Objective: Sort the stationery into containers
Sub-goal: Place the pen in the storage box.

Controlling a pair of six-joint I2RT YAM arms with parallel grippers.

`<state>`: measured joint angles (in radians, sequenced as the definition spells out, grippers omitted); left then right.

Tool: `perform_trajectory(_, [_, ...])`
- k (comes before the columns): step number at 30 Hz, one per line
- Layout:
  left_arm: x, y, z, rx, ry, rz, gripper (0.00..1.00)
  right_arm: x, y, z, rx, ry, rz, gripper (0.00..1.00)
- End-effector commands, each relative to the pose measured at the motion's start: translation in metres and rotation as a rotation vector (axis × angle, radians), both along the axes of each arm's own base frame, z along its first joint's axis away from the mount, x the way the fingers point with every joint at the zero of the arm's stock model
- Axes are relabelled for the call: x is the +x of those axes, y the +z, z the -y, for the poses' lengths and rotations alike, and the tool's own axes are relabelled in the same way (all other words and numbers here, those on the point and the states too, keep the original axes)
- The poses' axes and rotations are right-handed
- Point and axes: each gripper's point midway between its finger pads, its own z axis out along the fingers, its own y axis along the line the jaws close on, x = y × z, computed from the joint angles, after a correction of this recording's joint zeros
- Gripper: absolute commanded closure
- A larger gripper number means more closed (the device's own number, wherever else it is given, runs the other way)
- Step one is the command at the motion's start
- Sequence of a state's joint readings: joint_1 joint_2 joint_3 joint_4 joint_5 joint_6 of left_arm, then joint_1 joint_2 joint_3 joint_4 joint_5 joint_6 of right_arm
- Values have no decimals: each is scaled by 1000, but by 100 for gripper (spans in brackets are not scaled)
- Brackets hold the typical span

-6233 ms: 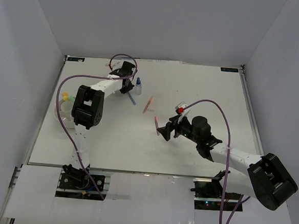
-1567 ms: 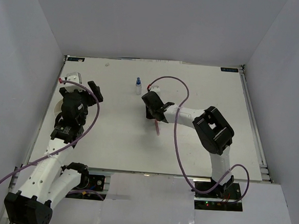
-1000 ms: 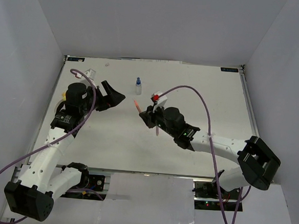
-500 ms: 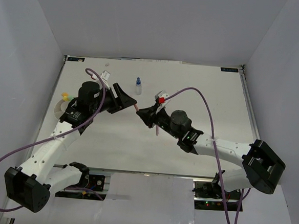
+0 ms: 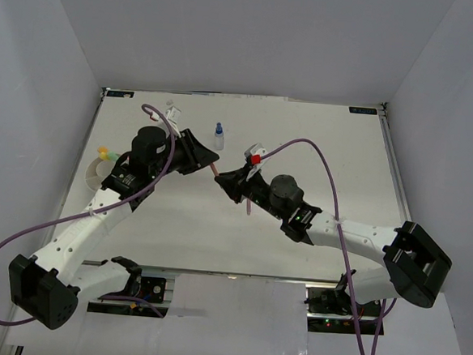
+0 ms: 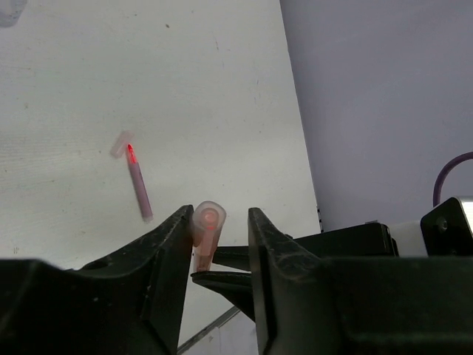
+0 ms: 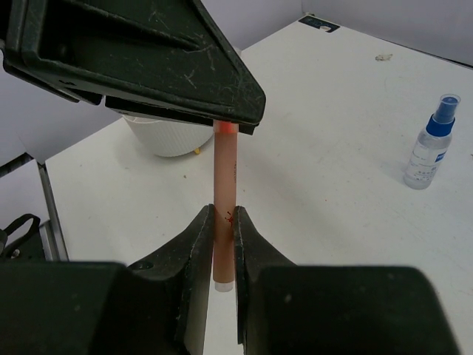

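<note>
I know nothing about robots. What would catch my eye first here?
Two arms meet above the middle of the table, sharing one orange pen. The right gripper pinches one end, and the left gripper has its open fingers around the other. A small blue-capped spray bottle stands just beyond them, and a second pen lies flat on the table nearby.

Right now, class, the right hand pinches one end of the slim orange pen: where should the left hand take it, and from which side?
The free end of the slim orange pen, coming across the barrel from opposite the right hand. Its straight round barrel sticks clear there, and the left hand straddles that tip.
</note>
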<state>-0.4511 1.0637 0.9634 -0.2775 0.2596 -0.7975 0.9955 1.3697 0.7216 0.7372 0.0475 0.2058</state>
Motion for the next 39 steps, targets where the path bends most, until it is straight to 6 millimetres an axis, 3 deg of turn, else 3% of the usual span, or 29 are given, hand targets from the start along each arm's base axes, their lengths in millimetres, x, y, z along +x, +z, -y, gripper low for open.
perform_trajectory(1, [3,19,5,-15,1,71,57,-3,21,0,66,11,47,92])
perform_trajectory(4, [4,18,5,4,7,86,72,-3,18,-1,63,11,41,92])
perform_trajectory(7, [3,16,4,27,6,104,77,-3,17,-1,63,14,40,92])
perform_trajectory(10, [4,15,1,58,7,132,84,-3,15,-1,60,11,37,85])
perform_trajectory(13, [4,11,-6,103,17,165,88,-3,11,-1,48,14,32,67])
perform_trajectory(16, [8,11,-20,166,72,211,89,-6,8,-1,42,26,25,55])
perform_trajectory(17, [9,7,-26,195,93,208,89,-6,8,0,40,26,26,44])
perform_trajectory(19, [18,9,-51,273,212,226,89,-7,3,2,17,27,25,31])
perform_trajectory(20, [19,7,-61,335,239,230,89,-7,4,5,15,22,28,20])
perform_trajectory(25, [31,5,-138,659,537,247,90,0,-15,27,-43,-40,13,2])
perform_trajectory(31, [31,-9,-212,982,790,209,96,4,-32,56,-73,-100,11,6])
perform_trajectory(32, [34,-3,-221,978,850,236,96,5,-37,61,-85,-109,12,9])
perform_trajectory(36, [35,-10,-265,1017,956,216,97,9,-50,78,-109,-143,9,10])
perform_trajectory(39, [36,-15,-284,997,999,209,98,13,-53,91,-109,-173,12,10])
